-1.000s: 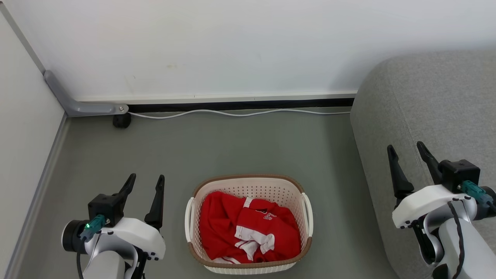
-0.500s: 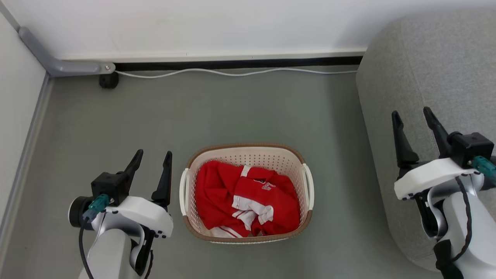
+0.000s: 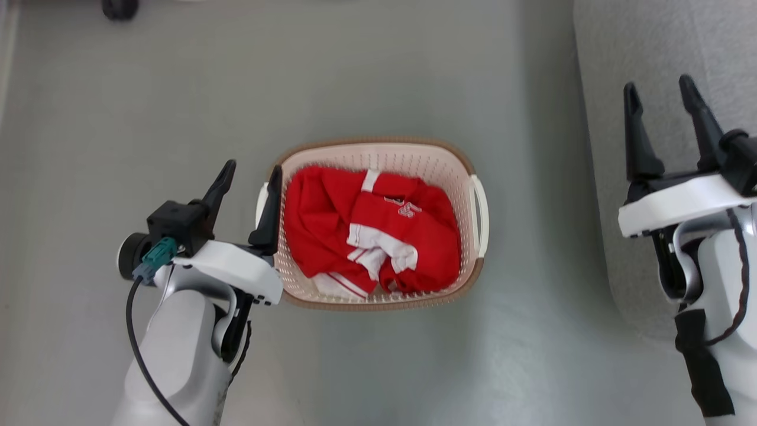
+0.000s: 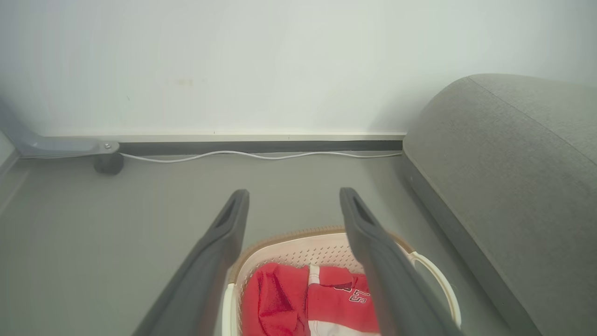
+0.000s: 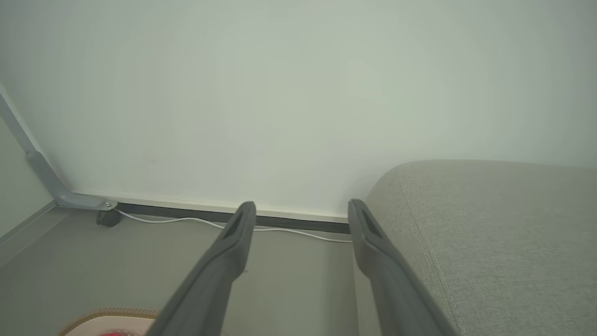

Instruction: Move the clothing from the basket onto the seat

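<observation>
The red clothing with white trim lies crumpled inside the cream basket on the grey floor; it is also seen from the left wrist as clothing in the basket. My left gripper stands open above the basket's left rim, its fingers empty. My right gripper is open and empty over the left edge of the grey seat. The left wrist view has the seat at its right, and the right wrist view has the seat at its lower right.
A white wall with a dark skirting strip closes off the far side, with a white cable lying along it. A small black foot and a grey bracket sit at the far left corner. Grey floor surrounds the basket.
The head camera has tilted down, so the wall has left its view and the basket sits higher in it. My left gripper has come closer to the basket's left rim.
</observation>
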{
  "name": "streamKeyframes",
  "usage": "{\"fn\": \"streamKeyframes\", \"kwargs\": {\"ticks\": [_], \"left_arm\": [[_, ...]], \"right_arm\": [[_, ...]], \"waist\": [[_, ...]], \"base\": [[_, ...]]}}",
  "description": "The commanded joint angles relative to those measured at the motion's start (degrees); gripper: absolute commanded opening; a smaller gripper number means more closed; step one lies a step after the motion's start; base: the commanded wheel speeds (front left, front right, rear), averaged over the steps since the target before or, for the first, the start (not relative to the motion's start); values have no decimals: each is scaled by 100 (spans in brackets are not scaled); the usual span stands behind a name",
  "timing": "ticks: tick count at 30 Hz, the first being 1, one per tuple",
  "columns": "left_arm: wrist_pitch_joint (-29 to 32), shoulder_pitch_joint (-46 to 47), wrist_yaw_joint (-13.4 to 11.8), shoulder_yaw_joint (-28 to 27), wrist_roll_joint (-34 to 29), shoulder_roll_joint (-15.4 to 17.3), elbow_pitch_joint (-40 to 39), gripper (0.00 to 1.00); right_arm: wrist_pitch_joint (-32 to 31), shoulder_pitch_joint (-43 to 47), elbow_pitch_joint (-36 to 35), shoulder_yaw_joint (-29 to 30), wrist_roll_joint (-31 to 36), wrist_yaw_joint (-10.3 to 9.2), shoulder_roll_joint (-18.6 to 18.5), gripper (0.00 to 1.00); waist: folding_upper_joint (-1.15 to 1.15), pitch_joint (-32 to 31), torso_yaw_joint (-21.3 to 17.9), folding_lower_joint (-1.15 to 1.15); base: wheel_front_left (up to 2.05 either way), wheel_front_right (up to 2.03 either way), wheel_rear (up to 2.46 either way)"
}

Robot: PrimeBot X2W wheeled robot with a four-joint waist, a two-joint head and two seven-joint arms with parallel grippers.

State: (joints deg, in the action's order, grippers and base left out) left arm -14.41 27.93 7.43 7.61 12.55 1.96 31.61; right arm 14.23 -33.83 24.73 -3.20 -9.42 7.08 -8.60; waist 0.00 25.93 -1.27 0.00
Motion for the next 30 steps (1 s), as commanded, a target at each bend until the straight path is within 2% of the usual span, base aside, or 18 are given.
{"fn": "streamKeyframes", "kwargs": {"ticks": [1, 16, 30], "left_arm": [[-59, 188, 6, -76, 71, 94, -129, 100], [-59, 933, 6, 612, 328, 92, 1, 100], [-59, 1852, 6, 1597, 332, 154, 992, 100]], "right_arm": [[77, -131, -188, -54, 88, 41, 12, 100], [77, -813, -731, 127, 142, 41, 215, 100], [77, -1202, -1348, -50, 112, 41, 407, 100]], "waist": [[0, 412, -53, 0], [0, 1540, -258, 0], [0, 2231, -651, 0]], "base": [[0, 0, 0], [0, 0, 0], [0, 0, 0]]}}
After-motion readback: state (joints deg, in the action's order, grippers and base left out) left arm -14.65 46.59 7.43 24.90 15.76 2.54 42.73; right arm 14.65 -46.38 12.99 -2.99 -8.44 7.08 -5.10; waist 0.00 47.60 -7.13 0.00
